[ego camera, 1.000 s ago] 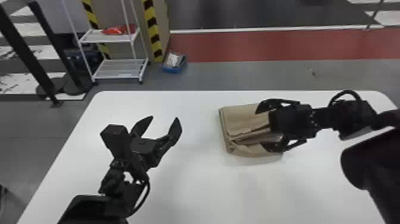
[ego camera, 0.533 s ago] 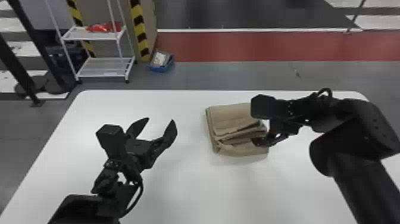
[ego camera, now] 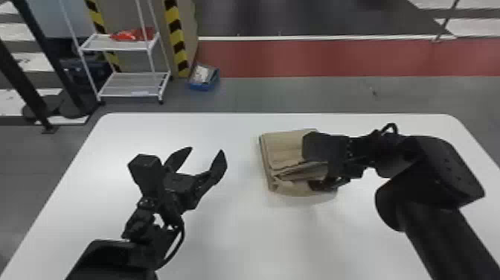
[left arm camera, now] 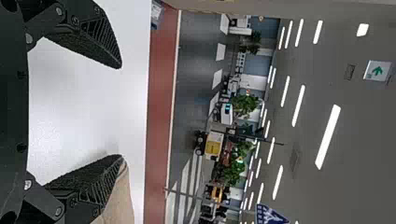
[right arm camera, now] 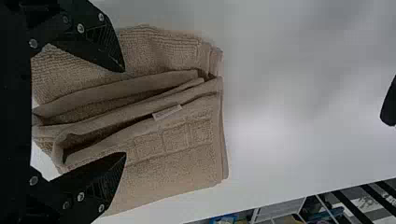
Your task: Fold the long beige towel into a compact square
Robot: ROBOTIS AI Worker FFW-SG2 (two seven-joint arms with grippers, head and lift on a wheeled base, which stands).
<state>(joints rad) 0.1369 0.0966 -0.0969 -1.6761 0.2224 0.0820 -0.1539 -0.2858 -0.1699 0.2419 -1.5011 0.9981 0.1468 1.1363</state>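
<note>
Right tool (ego camera: 332, 164): is hovering over the folded towel, its two black fingers standing apart; in the right wrist view, beige cloth is showing in the gap between the fingertips. Whether they are touching it, I cannot tell.
Left tool (ego camera: 207, 149): is hanging over the left part of the surface, fingers spread wide and holding nothing, well apart from the towel.
Beige towel (ego camera: 288, 146): is lying right of centre on the surface, near its far edge, folded into a thick, roughly square bundle.
Towel layers: are gaping on the side facing the robot, with a rounded fold bulging out beneath them.
Towel details: a small pale label (right arm camera: 167, 112) is sticking out along one hem, beside a woven band of squares.
Surface (ego camera: 238, 238): is carrying the towel, its white top spreading beneath both tools.
Floor beyond: a white wire rack (ego camera: 128, 85) is standing at the far left, a red item (ego camera: 134, 34) is resting on its upper shelf, and a blue bin (ego camera: 202, 86) is sitting just beside the rack.
</note>
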